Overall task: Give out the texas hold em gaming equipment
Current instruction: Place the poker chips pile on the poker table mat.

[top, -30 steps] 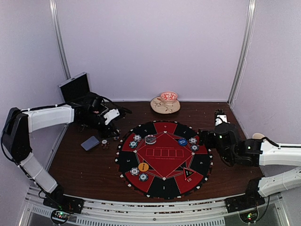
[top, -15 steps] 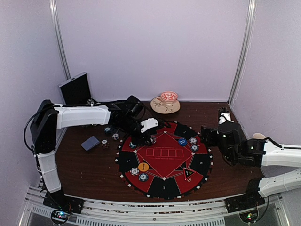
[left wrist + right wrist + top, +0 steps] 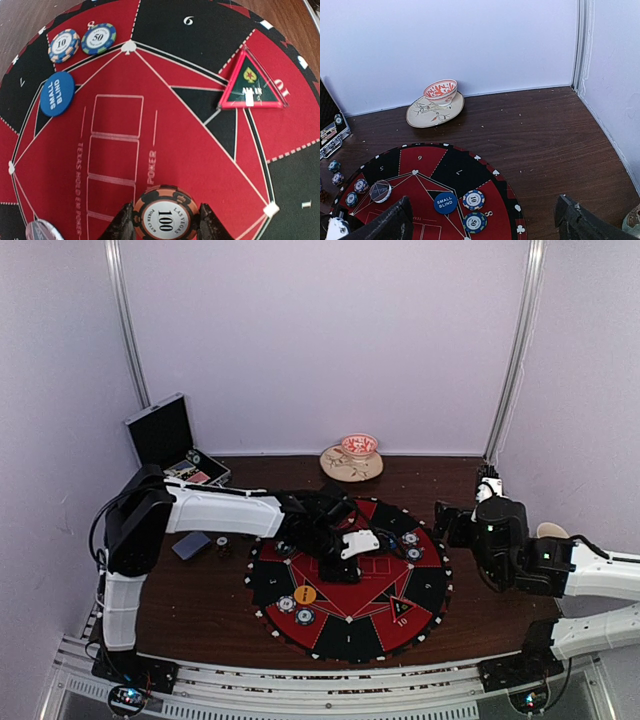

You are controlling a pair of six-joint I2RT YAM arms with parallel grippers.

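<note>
Status: left gripper (image 3: pixel 166 226) is pinching the 100 chip (image 3: pixel 165 216) by its rim, over the red centre of the mat (image 3: pixel 190 150). The right gripper (image 3: pixel 485 222) is sitting spread wide and empty, off to the mat's right. I'm suggesting: lower it flat and release only at contact, so it isn't rolling.

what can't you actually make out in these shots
- 100 chip in the left claw: hidden beneath the wrist in the top view.
- Open case: its contents are too small in the top view, and cut off by the left edge in the right wrist view.
- Clear disc: cut by the bottom edge in the left wrist view.
- Triangle marker: its lettering is blurred in the left wrist view.
</note>
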